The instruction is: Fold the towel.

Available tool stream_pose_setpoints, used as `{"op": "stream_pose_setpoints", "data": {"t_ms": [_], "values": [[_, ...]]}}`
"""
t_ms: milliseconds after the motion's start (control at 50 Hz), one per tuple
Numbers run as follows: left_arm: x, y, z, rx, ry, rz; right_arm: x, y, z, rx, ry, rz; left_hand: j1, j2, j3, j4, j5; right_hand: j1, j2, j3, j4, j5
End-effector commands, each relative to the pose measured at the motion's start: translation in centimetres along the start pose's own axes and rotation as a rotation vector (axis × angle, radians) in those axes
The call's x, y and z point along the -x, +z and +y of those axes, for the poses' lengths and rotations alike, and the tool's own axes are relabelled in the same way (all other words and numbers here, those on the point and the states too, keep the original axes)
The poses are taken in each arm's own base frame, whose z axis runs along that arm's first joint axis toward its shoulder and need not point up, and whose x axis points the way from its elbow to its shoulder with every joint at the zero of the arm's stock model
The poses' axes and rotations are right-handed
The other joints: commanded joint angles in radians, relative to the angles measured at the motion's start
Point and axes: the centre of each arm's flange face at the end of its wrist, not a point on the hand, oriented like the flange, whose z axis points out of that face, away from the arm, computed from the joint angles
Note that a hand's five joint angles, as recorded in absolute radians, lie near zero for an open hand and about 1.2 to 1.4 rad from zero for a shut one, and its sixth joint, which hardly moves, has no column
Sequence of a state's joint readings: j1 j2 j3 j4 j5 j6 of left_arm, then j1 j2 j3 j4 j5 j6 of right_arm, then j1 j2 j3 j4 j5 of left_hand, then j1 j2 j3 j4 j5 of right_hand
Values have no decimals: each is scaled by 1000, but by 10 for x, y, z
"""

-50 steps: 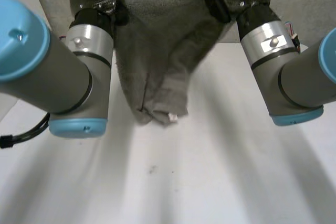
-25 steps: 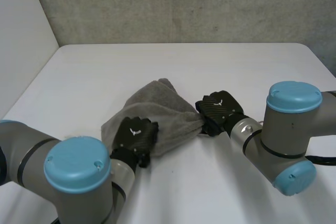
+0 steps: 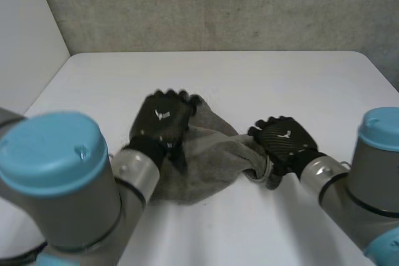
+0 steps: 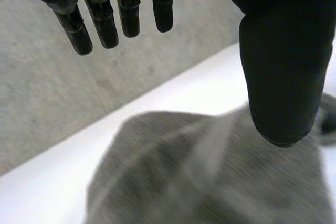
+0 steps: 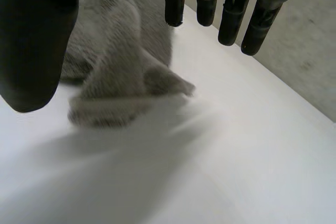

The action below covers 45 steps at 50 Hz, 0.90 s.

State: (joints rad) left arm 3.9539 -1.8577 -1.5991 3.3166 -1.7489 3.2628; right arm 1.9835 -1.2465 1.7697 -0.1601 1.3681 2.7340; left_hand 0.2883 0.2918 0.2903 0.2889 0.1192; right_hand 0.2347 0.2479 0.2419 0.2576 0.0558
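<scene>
Towel: a grey towel (image 3: 209, 169) lay bunched in a rumpled heap on the white table (image 3: 262, 79); it sat about the middle of the table, between the two hands; it was not spread flat; creases ran across it, and one narrow end reached toward the right hand.

Left hand: the left hand (image 3: 163, 119) stood over the far left part of the heap, back upward; in the left wrist view the cloth (image 4: 210, 177) lay below the palm.

Left fingers: the fingers (image 4: 79, 30) were straight and the thumb (image 4: 281, 66) stood well apart from them; the grasp was wide and held nothing; the fingertips were clear of the cloth.

Right hand: the right hand (image 3: 283, 141) was at the right end of the heap, back upward; from the head view I could not tell whether it touched the cloth.

Right fingers: in the right wrist view the fingers (image 5: 231, 19) were straight and the thumb (image 5: 37, 40) was set wide of them; a rolled corner of the towel (image 5: 121, 66) lay on the table under the gap between them; nothing was pinched or curled round.

Arms: the left arm (image 3: 68, 179) came in at the near left and the right arm (image 3: 374, 172) at the near right; both were grey with light-blue caps.

Wall: a rough grey wall (image 3: 218, 4) rose behind the table's far edge.
</scene>
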Motion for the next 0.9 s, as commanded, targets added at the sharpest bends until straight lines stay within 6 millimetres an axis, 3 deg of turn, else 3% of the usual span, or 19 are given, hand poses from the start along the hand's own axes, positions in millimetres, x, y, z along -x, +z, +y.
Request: {"op": "stream_pose_setpoints", "data": {"t_ms": [20,100,220,360,480,580,660,680,700,720,760,800,860,900], "values": [[-2,38,-3,-27,-1,33,-26,-10,13,23,55,81,165,162,163,165,160,-60,-73,-67,-83,-56],[-17,61,7,-20,4,142,-44,-8,23,30,165,143,312,309,310,312,307,-60,-73,-67,-83,-56],[-29,80,17,-21,5,235,-63,-6,26,30,261,181,316,312,314,315,310,-60,-73,-67,-83,-56],[-41,107,41,8,95,295,-68,-5,33,45,281,176,416,412,414,415,410,-60,-73,-67,-83,-56],[-45,115,66,75,207,317,-66,-5,34,47,280,169,395,392,393,394,390,-60,-73,-67,-83,-56],[-46,118,74,88,241,321,-66,-5,34,48,279,167,404,400,402,403,398,-60,-73,-67,-83,-56],[-46,118,75,90,249,314,-66,-5,34,47,277,164,559,556,557,559,554,-60,-73,-67,-83,-56],[-45,117,74,89,254,308,-66,-5,34,47,277,164,847,844,845,846,842,-60,-73,-67,-83,-56],[-45,117,74,89,255,308,-66,-5,34,46,276,163,850,846,848,849,845,-60,-73,-67,-83,-56],[-44,116,72,88,262,305,-66,-5,34,46,276,163,1105,1102,1103,1105,1100,-60,-73,-67,-83,-56],[-42,114,66,81,272,295,-66,-4,35,47,276,161,1108,1104,1106,1107,1103,-60,-73,-67,-83,-56],[-32,106,44,62,296,225,-65,-3,36,51,276,158,1108,1104,1106,1107,1103,-60,-73,-67,-83,-56],[-24,100,35,65,306,172,-65,-2,37,56,278,154,1108,1104,1106,1107,1103,-60,-73,-67,-83,-56],[0,83,15,73,312,52,-64,0,38,58,278,150,1108,1104,1106,1107,1103,-60,-73,-67,-83,-56]]}}
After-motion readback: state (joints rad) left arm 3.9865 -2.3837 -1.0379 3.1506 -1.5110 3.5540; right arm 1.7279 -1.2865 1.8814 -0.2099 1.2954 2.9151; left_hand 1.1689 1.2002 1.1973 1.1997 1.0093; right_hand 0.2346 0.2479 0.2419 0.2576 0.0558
